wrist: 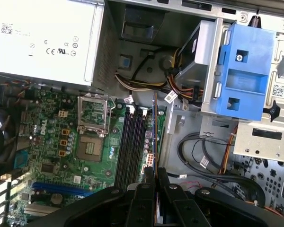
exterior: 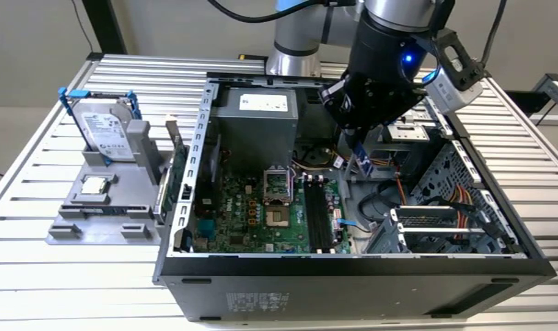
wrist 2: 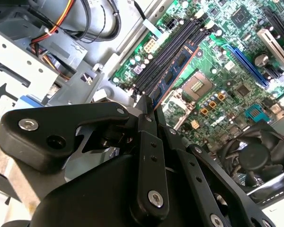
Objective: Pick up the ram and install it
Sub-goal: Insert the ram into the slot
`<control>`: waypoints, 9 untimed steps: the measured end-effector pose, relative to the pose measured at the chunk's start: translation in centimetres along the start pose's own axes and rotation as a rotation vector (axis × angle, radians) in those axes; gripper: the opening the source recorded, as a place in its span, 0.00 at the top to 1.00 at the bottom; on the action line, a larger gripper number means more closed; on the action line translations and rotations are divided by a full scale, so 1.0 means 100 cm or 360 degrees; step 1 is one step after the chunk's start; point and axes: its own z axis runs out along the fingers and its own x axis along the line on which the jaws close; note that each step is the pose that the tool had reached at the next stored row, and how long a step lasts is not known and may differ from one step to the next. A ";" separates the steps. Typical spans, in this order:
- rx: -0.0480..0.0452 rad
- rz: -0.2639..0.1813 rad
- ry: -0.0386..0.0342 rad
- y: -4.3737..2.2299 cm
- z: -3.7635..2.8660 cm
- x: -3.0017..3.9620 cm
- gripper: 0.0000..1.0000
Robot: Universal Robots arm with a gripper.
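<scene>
One ram (wrist 2: 173,75), one hard drive (exterior: 104,131), one CPU chip (exterior: 94,184), one computer case (exterior: 352,289).

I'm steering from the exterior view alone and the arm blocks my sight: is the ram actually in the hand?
Observer: Yes. In both wrist views the hand is shut on the ram, gripping it near the middle.
Operator: Is it seated in a slot?
Observer: No. In the second wrist view it appears to hang above the memory slots, not pressed in.
Operator: Any slot taken?
Observer: In the first wrist view all four look empty.
</scene>
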 end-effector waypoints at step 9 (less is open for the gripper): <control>0.0000 0.0001 0.0000 -0.0001 0.0018 0.0000 1.00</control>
